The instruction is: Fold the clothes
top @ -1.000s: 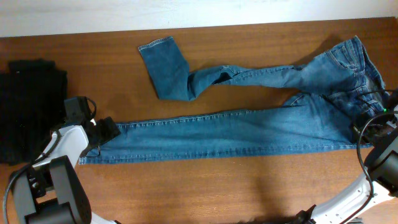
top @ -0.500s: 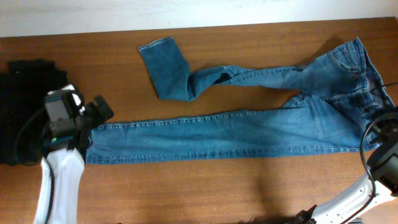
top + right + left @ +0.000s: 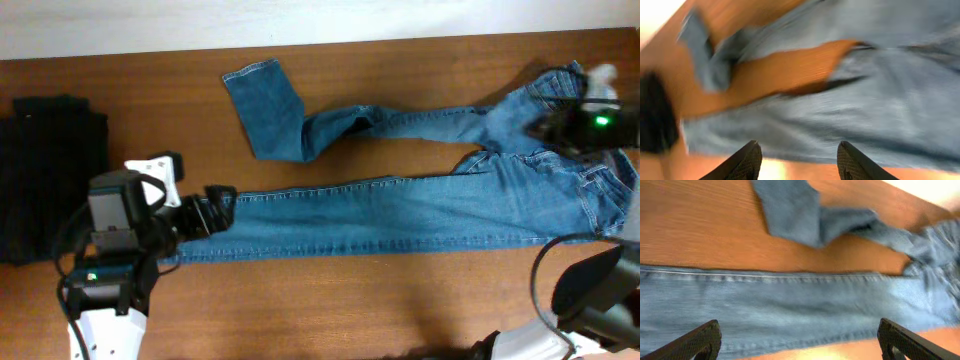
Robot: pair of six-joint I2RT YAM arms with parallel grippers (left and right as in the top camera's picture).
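Note:
The clothes are blue denim jeans [image 3: 400, 215] spread flat across the wooden table, waistband at the right. One leg lies straight along the front. The other runs along the back and ends in a bent cuff [image 3: 262, 110]. My left gripper [image 3: 212, 211] hovers over the front leg near its cuff end. In the left wrist view it [image 3: 800, 345] stands wide open, with only denim [image 3: 790, 305] below and nothing between the fingers. My right gripper [image 3: 542, 128] is over the waist area. Seen from the right wrist it [image 3: 797, 165] is open and empty above the jeans [image 3: 865, 100].
A black folded garment pile [image 3: 50, 170] sits at the table's left edge, beside the left arm. Bare wooden table [image 3: 400, 310] runs along the front. The pale wall borders the table's far edge.
My left gripper swung right, from the table's left side to above the front leg's cuff end. My right gripper opened, let go of the waistband and moved back over the waist.

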